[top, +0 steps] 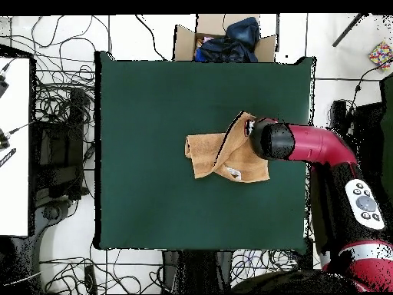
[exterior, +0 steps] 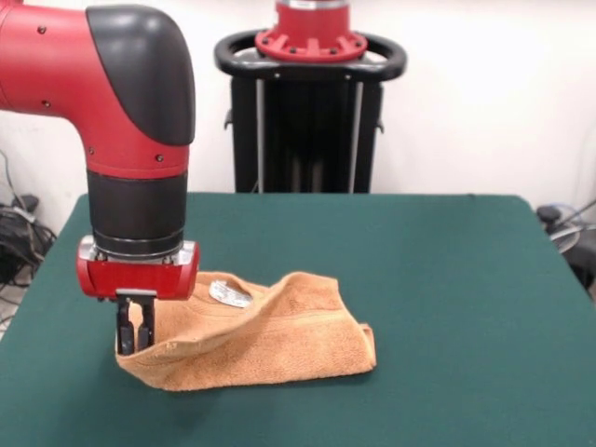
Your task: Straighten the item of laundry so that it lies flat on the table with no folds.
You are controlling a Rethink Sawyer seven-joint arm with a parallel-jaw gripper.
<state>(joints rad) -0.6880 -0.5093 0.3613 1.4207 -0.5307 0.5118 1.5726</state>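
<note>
Front view: gripper (exterior: 136, 328) clamped on folded, nubby orange-tan terry towel (exterior: 270, 337) atop green felt table (exterior: 447, 279).

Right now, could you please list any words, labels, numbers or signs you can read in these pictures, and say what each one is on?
None can be read.
The small white label on the folded orange-tan terry-cloth towel: its print is too blurred to read.
The red and black robot arm and the dark green felt table: no writing visible.

Hand (exterior: 136, 337) tips buried in towel (exterior: 270, 340) fold; hidden under arm overhead.
</note>
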